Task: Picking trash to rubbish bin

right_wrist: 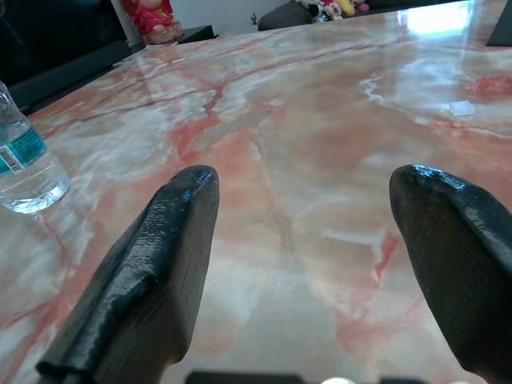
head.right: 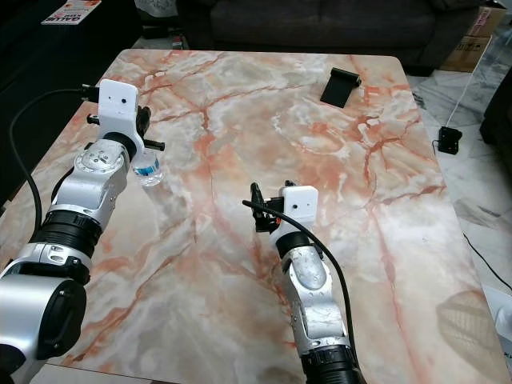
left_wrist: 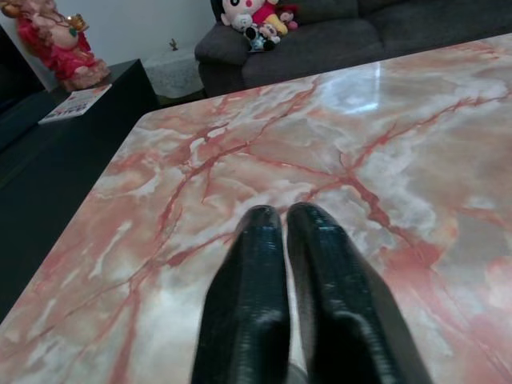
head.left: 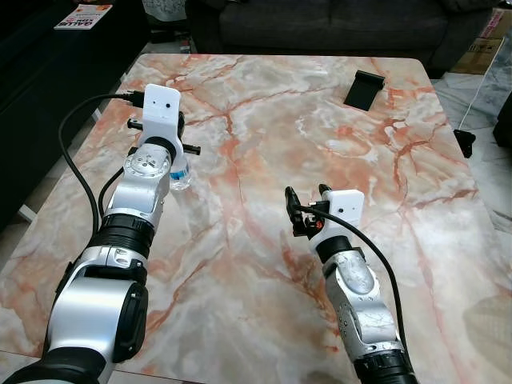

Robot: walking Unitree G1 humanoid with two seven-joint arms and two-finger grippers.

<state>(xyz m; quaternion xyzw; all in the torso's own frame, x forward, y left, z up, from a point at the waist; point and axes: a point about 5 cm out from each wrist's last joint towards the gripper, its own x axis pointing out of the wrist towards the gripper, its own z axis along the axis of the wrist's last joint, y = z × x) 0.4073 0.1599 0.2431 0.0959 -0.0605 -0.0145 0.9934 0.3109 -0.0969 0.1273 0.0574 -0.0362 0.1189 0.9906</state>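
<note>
A small clear plastic water bottle (head.left: 180, 172) with a blue label stands upright on the marble table (head.left: 264, 120), left of centre. My left arm reaches over the table, and its wrist is right beside the bottle, partly covering it. The left gripper (left_wrist: 276, 216) is shut with nothing between its fingers, pointing past the bottle toward the far side of the table. My right gripper (head.left: 306, 196) hovers low over the middle of the table, open and empty. From the right wrist view, the bottle (right_wrist: 24, 156) lies off to that gripper's left.
A black folded stand (head.left: 364, 88) lies near the table's far right corner. A dark sofa (head.left: 336, 24) runs along the far edge. A low black cabinet with a magazine (head.left: 84, 16) flanks the left. A black gadget with a cable (head.left: 464, 142) lies on the floor at right.
</note>
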